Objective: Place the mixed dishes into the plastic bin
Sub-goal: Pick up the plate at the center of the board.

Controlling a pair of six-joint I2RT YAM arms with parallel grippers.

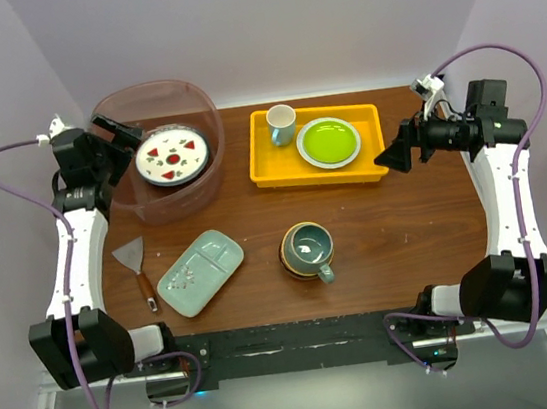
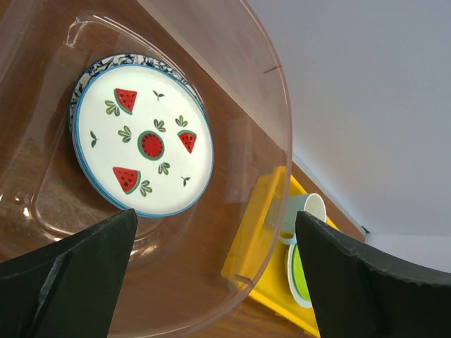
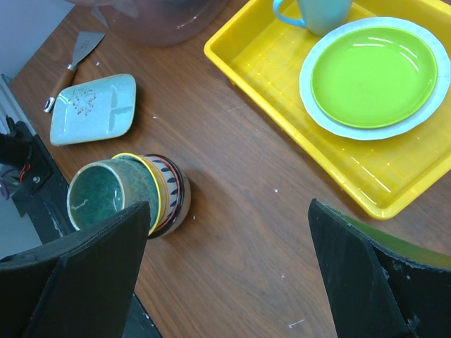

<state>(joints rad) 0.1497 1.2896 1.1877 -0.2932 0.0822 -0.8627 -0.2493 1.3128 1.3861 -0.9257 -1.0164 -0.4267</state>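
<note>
Plastic bin [image 1: 127, 199]: stands at the far left corner of the desk [image 1: 398, 228], its walls deep and see-through.
In the bin: a watermelon plate [image 1: 172, 155] lies flat on a blue floral plate [image 2: 95, 67], of which only the rim shows around it.
Yellow tray [image 1: 269, 170]: at the far side, just right of the bin. It holds a light blue cup [image 1: 281, 124] at its left end and a lime-green plate [image 1: 328, 142] beside the cup.
Out on the desk: a pale green divided tray [image 1: 201, 272] lies at the front left. A teal mug [image 1: 310, 250] sits in a stack of patterned bowls [image 3: 173, 193] at the front centre.
Scraper [image 1: 135, 263]: just left of the divided tray, with its blade toward the bin.
Left fingers [image 2: 70, 274]: spread wide and empty, over the bin's left rim, pointing at the plates.
Right fingers [image 3: 77, 274]: spread wide and empty, raised off the tray's right end.
In the way: the yellow tray lies between the right fingers and the bin.
</note>
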